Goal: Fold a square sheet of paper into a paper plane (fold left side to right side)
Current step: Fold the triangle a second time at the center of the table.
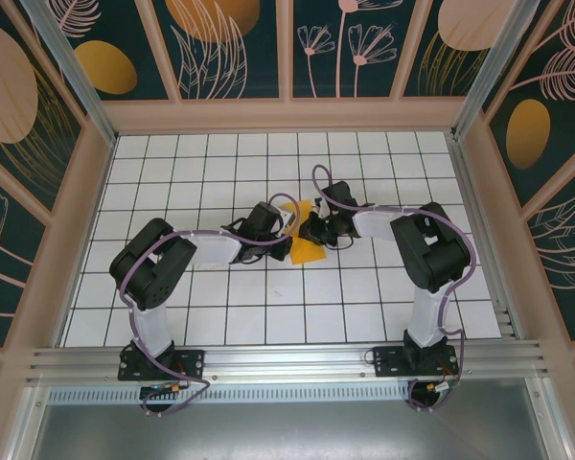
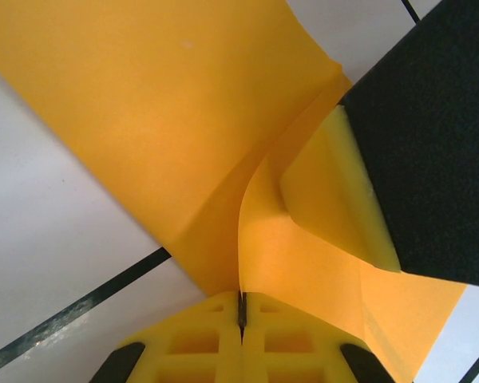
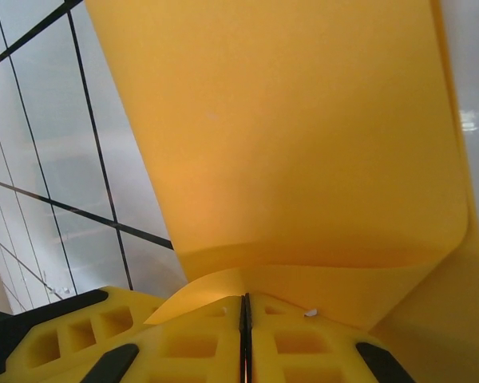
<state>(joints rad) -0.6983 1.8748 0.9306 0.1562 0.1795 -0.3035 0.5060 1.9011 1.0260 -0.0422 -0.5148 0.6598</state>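
A thin, bright orange sheet of paper (image 1: 307, 251) is sitting near the middle of the white table with thin dark grid lines (image 1: 172, 307), a little toward 12 o'clock. The left arm (image 1: 153, 273) and the right arm (image 1: 426, 249) are reaching in from 6 o'clock and bending toward each other over the paper. The left gripper (image 1: 284, 228) is sitting at the paper's 9 o'clock side. The right gripper (image 1: 313, 230) is sitting at its 3 o'clock side. The two grippers are very near each other.

In the left wrist view, the left gripper's yellow fingers (image 2: 199, 335) are pressing tight together at 6 o'clock. A fold of the paper is running right down into the line between them, so this gripper is pinching the paper. The paper is not lying flat here. It is bending up in a soft curve, with one big part spreading toward 11 o'clock over the table. One yellow finger pad (image 2: 335, 199) of the right gripper, on its black body, is pushing against the paper at 3 o'clock.

In the right wrist view, the right gripper's yellow fingers (image 3: 184, 343) are slightly open, and a curled edge of the paper is resting near the gap between them. The rest of the paper is rising toward 12 o'clock like a wide, smooth wall and curling over at 3 o'clock. The table tiles are showing at 9 o'clock.
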